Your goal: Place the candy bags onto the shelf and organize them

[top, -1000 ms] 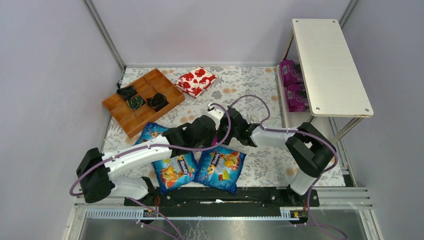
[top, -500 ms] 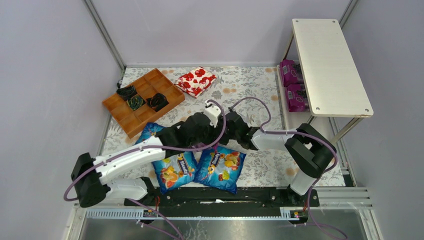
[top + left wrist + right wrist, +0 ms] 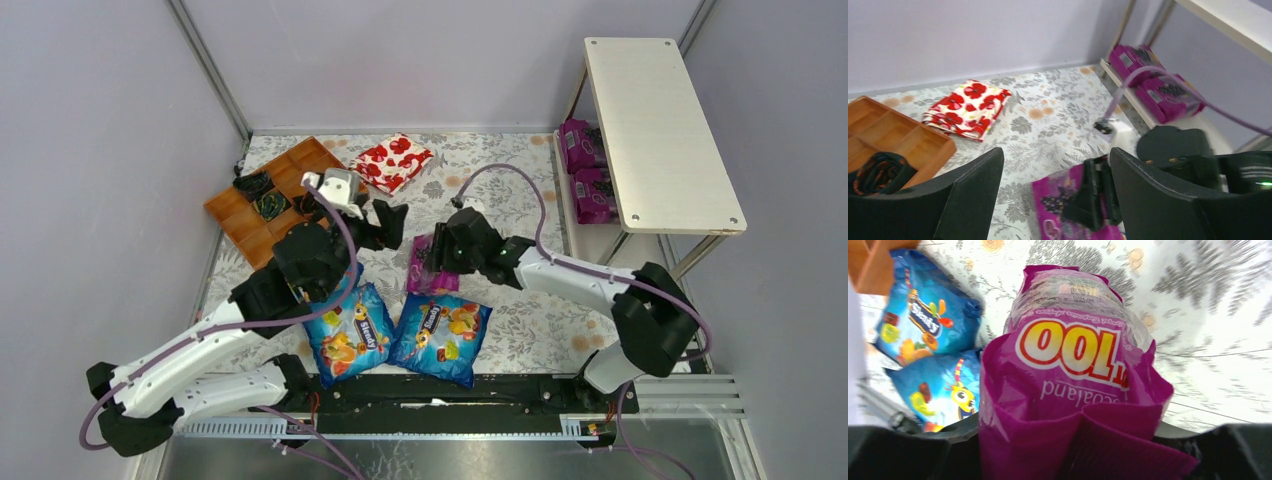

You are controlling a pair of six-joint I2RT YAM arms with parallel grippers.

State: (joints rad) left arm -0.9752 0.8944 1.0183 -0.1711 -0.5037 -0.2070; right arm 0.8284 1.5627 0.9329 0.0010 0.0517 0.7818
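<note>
The right gripper clamps a magenta candy bag by its crimped end near the centre of the table, well short of the shelf at the right edge. The left gripper hangs open, empty. The bag looks light, soft and slippery, so the end seam is likely the surest hold.

A magenta candy bag fills the middle of the view, its crumpled near end pinched between the dark fingers of the right gripper, with a yellow "100" printed upside down across it. To its left, two blue candy bags lie on the floral table cover. A corner of a wooden tray shows at top left.
</note>
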